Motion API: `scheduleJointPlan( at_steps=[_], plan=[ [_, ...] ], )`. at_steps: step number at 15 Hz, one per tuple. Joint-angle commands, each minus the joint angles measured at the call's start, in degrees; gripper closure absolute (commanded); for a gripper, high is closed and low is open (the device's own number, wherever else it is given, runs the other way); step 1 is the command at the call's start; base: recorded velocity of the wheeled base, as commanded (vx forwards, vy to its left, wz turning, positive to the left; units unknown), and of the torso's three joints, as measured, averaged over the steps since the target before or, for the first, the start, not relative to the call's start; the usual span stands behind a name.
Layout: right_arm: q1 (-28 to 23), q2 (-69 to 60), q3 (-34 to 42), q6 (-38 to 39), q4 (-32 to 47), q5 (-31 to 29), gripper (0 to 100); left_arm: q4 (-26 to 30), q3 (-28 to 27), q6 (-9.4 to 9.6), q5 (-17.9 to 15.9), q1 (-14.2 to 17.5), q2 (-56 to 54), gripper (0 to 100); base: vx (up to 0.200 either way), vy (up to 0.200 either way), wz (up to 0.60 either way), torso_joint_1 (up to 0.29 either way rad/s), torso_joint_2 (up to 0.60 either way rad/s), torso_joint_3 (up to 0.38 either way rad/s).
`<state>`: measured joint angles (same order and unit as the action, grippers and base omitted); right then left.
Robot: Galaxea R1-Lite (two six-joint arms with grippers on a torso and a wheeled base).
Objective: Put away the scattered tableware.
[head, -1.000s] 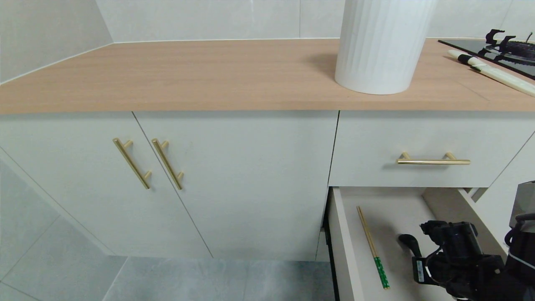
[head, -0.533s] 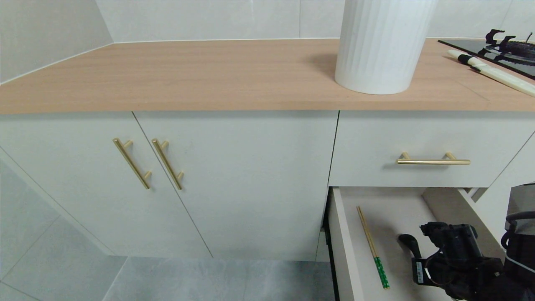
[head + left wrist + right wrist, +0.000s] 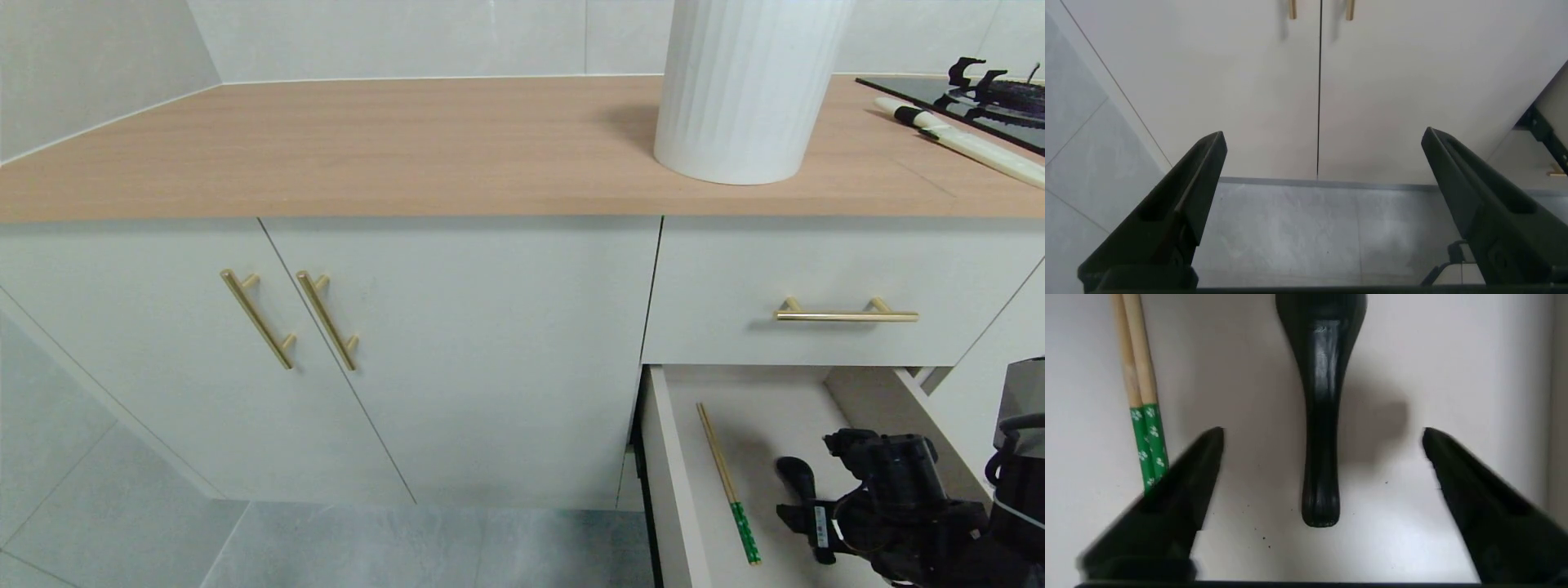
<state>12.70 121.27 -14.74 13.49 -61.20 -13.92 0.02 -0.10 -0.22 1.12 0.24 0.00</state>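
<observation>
The right gripper [image 3: 1321,439] has shifted slightly above the open white drawer [image 3: 665,457]. Its jaws are wide, straddling a glossy black spoon [image 3: 1321,408] beside slender wooden chopsticks [image 3: 1141,384].

Seemingly free drawer floor [image 3: 763,408] between chopsticks [image 3: 726,480], spoon [image 3: 793,472].

Black spoon [image 3: 1321,416], tan chopsticks [image 3: 727,482] with green flower-patterned ends, white ribbed canister [image 3: 743,90], gold handles [image 3: 846,315], wood-grain countertop [image 3: 367,147]
</observation>
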Motion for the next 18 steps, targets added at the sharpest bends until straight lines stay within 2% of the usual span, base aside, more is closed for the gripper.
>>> scheduleJointPlan(
  at_steps=[1,4,6,7,9,13,15,18],
  plan=[
    [-0.31,-4.99,0.5,-0.31,0.02,0.03,0,-0.02,0.01,-0.04,0.02,0.02,0.09,0,0.0,0.0,0.0,0.0,0.0,0.0],
    [-0.49,-13.25,1.29,-1.81,1.96,-0.14,0,-0.02,0.01,-0.04,0.02,0.02,0.09,0,0.0,0.0,0.0,0.0,0.0,0.0],
    [-0.49,-20.64,0.41,-3.21,7.67,-0.93,0,-0.02,0.01,-0.04,0.02,0.02,0.09,0,0.0,0.0,0.0,0.0,0.0,0.0],
    [-0.49,-25.12,-0.38,-3.21,11.98,-0.93,0,-0.02,0.01,-0.04,0.02,0.02,0.09,0,0.0,0.0,0.0,0.0,0.0,0.0],
    [-0.49,-35.31,-5.21,-3.21,25.78,-0.76,0,-0.02,0.01,-0.04,0.02,0.02,0.09,0,0.0,0.0,0.0,0.0,0.0,0.0],
    [-0.05,-50.7,-16.64,-3.12,56.19,-0.23,0,-0.02,0.01,0.22,0.02,0.02,0.09,0,0.0,0.0,0.0,0.0,0.0,0.0],
    [1.1,-55.18,-20.07,-3.04,63.92,0.03,0,-0.02,0.01,0.31,0.02,0.02,0.09,0,0.0,0.0,0.0,0.0,0.0,0.0],
    [3.47,-58.25,-21.38,-3.12,68.23,0.12,0,-0.02,0.01,-0.04,0.02,0.02,0.09,0,-0.067,0.0,0.0,-0.002,0.0,0.002]
  ],
)
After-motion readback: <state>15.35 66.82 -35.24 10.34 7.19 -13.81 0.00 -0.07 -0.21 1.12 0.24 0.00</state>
